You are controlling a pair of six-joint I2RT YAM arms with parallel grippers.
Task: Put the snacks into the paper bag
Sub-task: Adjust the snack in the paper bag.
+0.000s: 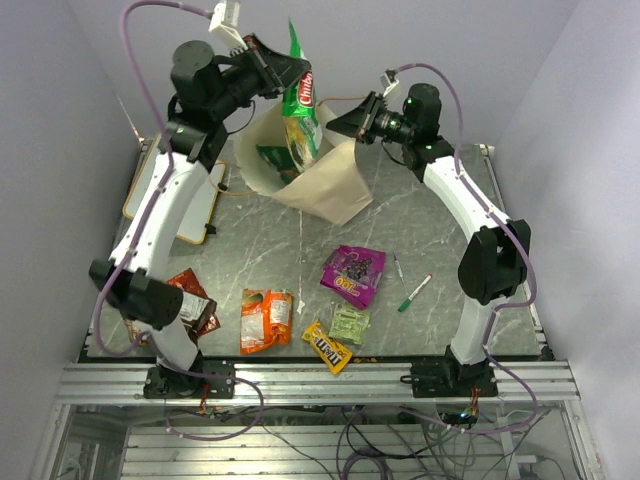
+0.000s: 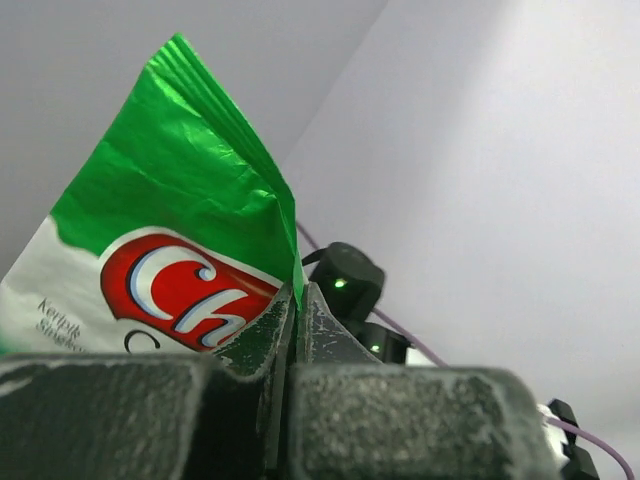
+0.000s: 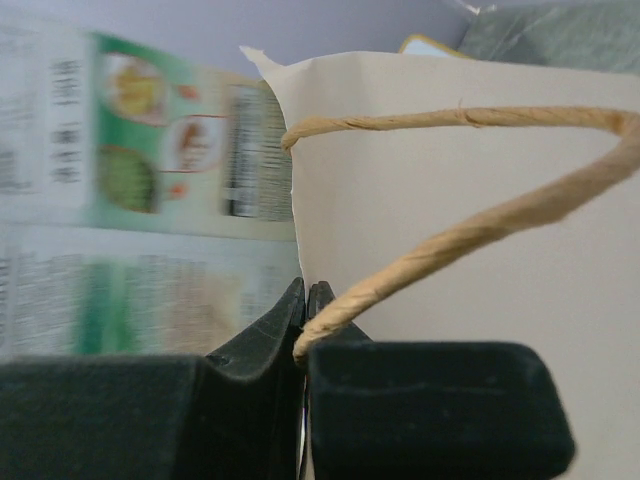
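My left gripper (image 1: 303,72) is shut on the top edge of a large green snack bag (image 1: 300,112) and holds it upright over the mouth of the cream paper bag (image 1: 335,185); its lower end is inside the opening. In the left wrist view the green bag (image 2: 170,240) sits pinched between my fingers (image 2: 298,300). My right gripper (image 1: 345,125) is shut on the paper bag's rim (image 3: 420,200) beside its twisted handle (image 3: 470,235). A second green packet (image 1: 273,160) lies inside the bag.
On the table lie a purple pouch (image 1: 353,273), an orange bag (image 1: 266,320), a yellow M&M's packet (image 1: 327,347), a small pale green packet (image 1: 349,323), a red and brown bag (image 1: 195,300), two marker pens (image 1: 414,292) and a wood-framed whiteboard (image 1: 195,205) at left.
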